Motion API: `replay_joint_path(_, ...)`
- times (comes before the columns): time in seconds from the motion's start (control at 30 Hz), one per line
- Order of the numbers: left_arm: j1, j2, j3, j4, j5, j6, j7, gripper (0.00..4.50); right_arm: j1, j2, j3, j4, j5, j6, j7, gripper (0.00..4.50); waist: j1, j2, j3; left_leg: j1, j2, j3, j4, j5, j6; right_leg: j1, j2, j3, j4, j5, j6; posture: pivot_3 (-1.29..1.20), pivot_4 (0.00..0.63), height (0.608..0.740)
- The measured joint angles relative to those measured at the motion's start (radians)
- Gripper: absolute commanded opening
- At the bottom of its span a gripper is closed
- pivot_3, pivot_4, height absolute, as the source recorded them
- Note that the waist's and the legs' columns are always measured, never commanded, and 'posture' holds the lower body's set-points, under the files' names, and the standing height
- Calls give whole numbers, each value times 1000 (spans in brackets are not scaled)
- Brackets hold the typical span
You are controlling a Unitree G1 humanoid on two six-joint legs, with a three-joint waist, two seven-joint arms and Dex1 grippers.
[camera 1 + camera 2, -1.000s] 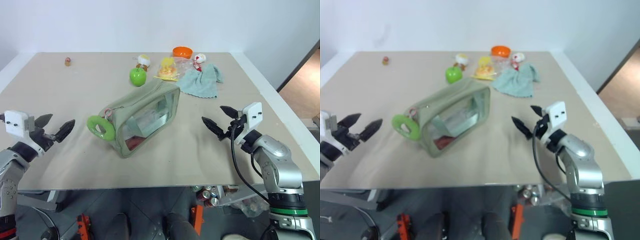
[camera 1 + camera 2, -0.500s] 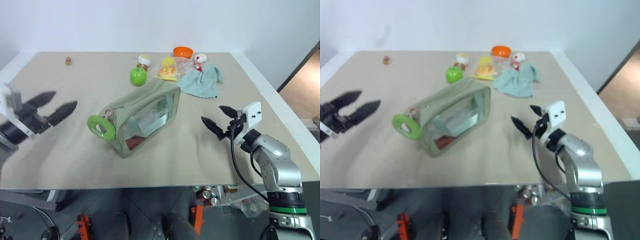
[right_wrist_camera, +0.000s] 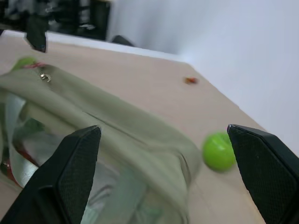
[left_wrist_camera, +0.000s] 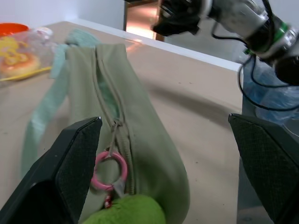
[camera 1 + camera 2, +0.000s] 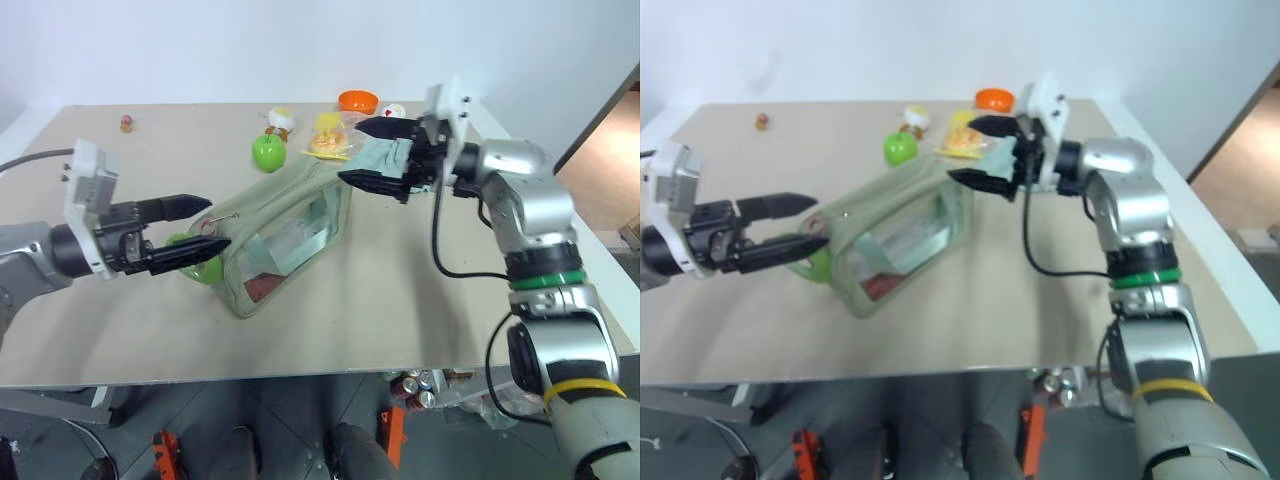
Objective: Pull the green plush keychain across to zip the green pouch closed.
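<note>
The green pouch (image 5: pixel 290 225) lies on its side mid-table, with a clear window facing me. At its left end hangs the green plush keychain (image 5: pixel 207 266), joined to the zipper pull by a pink ring (image 4: pixel 111 170). My left gripper (image 5: pixel 212 224) is open and level just in front of the keychain, partly covering it, with nothing between its fingers. My right gripper (image 5: pixel 352 152) is open in the air above the pouch's far right end, pointing left. The left wrist view looks along the zipper (image 4: pixel 105 93) and catches the keychain (image 4: pixel 126 212) at the frame's edge.
Behind the pouch are a glossy green apple (image 5: pixel 268 152), a teal cloth (image 5: pixel 385 162), a clear bag of yellow items (image 5: pixel 330 138), an orange bowl (image 5: pixel 358 100) and small toys (image 5: pixel 283 120). A tiny object (image 5: pixel 126 124) lies far left. The table's right edge (image 5: pixel 580 250) borders open floor.
My left gripper rose and swung right, up to the keychain. My right gripper lifted from the table's right side and swung left over the pouch's far end. Both stayed open.
</note>
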Motion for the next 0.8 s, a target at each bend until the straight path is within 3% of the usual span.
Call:
replay_joint_path(0.17, 3, -9, -5, -18, 22, -10, 31, 4500, -50, 44, 17, 284, -79, -162, 80, 4481, 12, 0, 0, -4, -1, -1, 1, -2, -1, -2, -1, -1, -1, 1, -3, 0, 150, 740)
replay_joint_path(0.27, 19, -9, -4, -42, 25, -10, 42, 4500, -61, 54, 18, 364, -100, -202, 118, 3676, 12, 0, 0, -5, -1, -1, 1, -3, -2, -3, -1, -1, -1, 1, -3, 0, 150, 740)
replay_joint_path(0.6, 24, -21, -1, -59, 47, -31, 78, 4500, -109, 57, -10, 464, -123, -275, 169, 132, 11, 0, 0, -4, -1, -3, 2, -2, -2, -2, -1, -2, 0, 1, -4, 0, 150, 740)
replay_joint_path(0.8, 21, -26, -2, -56, 66, -32, 78, 4500, -107, 53, -31, 456, -125, -272, 179, 56, 12, 0, 0, -5, -1, -4, 2, -2, -2, -2, -1, -3, 0, 1, -4, 0, 150, 740)
